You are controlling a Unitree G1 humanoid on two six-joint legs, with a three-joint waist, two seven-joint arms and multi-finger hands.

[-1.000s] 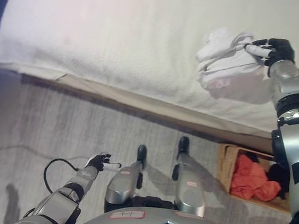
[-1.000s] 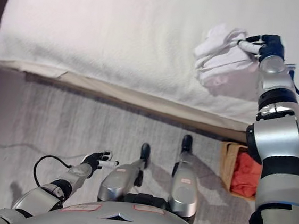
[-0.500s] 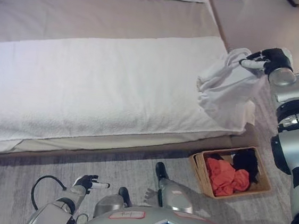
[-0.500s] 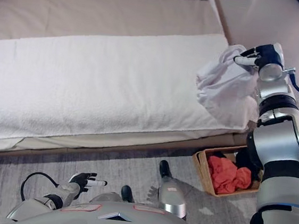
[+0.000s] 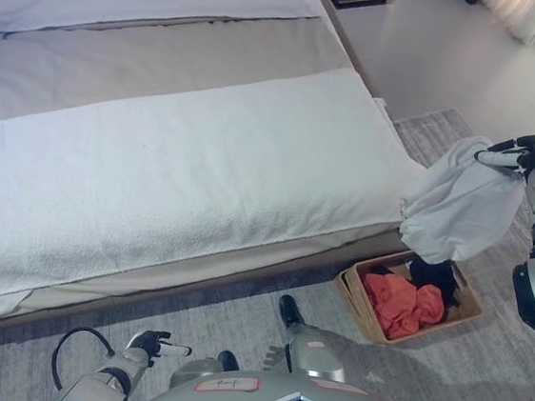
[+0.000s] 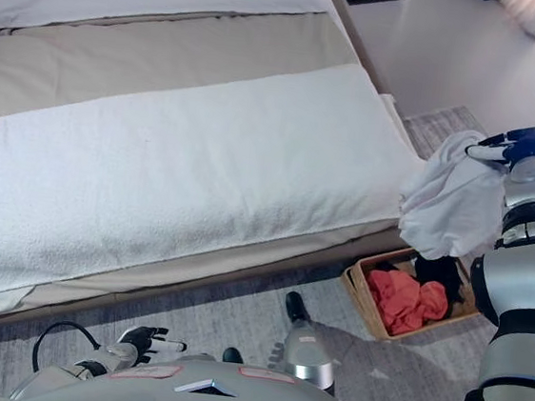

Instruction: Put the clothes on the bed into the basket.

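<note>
Right robot hand (image 5: 531, 156) pinches white cloth (image 5: 458, 206) above basket (image 5: 354, 288); left robot hand (image 5: 152, 344) open.

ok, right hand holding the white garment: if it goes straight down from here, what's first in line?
Probably the basket. The right hand holds the white garment hanging above the basket's far part, which holds an orange cloth and a dark one; depth is unclear.

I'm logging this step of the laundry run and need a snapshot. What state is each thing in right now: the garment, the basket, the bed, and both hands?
White garment: lifted off the bed, hanging bunched over the basket.
Right hand: raised, fingers pinching the garment's top.
Basket: on the floor beside the bed, holding orange clothes and a dark piece.
Bed: made, white cover spread flat.
Left hand: low near the floor, holding nothing, fingers relaxed.
</note>
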